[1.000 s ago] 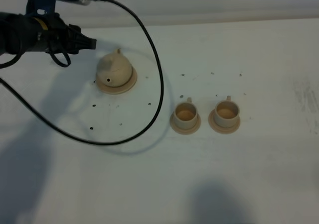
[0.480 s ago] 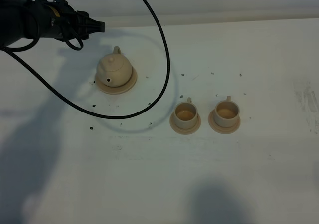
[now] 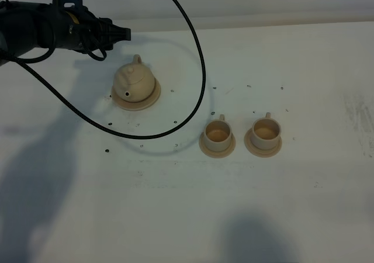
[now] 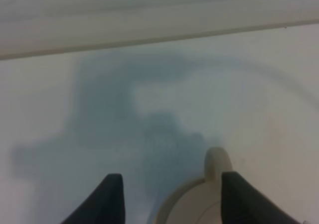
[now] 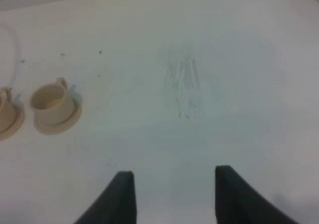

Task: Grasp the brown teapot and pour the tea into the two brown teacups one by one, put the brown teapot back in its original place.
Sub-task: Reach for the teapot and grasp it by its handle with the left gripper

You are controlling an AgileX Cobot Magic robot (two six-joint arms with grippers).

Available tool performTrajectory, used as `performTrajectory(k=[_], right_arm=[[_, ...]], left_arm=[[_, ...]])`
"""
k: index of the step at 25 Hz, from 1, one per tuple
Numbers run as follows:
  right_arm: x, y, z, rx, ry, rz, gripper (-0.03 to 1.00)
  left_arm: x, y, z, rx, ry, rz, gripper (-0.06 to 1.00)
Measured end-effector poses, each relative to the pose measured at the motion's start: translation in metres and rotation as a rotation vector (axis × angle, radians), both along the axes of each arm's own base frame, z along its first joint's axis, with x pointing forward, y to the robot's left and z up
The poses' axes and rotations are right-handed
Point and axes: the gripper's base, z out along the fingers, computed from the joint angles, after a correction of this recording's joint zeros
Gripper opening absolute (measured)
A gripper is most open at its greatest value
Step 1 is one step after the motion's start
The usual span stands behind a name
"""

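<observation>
The brown teapot is found seated on its saucer, unheld ahead of the parted, empty left fingers, the right fingers likewise parted and empty, while filling of the two brown teacups cannot be confirmed.

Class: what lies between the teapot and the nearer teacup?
In the exterior high view, a black cable crosses between the teapot and the nearer teacup; otherwise only white table with small dark specks.

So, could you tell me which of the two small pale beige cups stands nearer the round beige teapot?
The cup on the left in the high view, beside the black cable; the other cup stands farther right of the teapot.
</observation>
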Motion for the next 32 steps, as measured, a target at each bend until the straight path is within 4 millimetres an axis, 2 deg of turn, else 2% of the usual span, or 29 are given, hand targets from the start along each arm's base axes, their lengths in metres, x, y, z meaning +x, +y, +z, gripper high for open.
performTrajectory(k=[6, 15, 20, 32], right_arm=[[0.000, 0.000, 0.000, 0.000, 0.000, 0.000, 0.38], [0.000, 0.000, 0.000, 0.001, 0.000, -0.001, 0.34], [0.000, 0.000, 0.000, 0.000, 0.000, 0.000, 0.30], [0.000, 0.000, 0.000, 0.000, 0.000, 0.000, 0.22]], left_arm=[[0.002, -0.001, -0.008, -0.011, 0.011, 0.008, 0.04], [0.003, -0.001, -0.007, -0.015, -0.003, 0.011, 0.04], [0.002, -0.009, -0.007, -0.005, -0.005, -0.017, 0.04], [-0.002, -0.008, 0.006, 0.021, -0.032, -0.041, 0.04]])
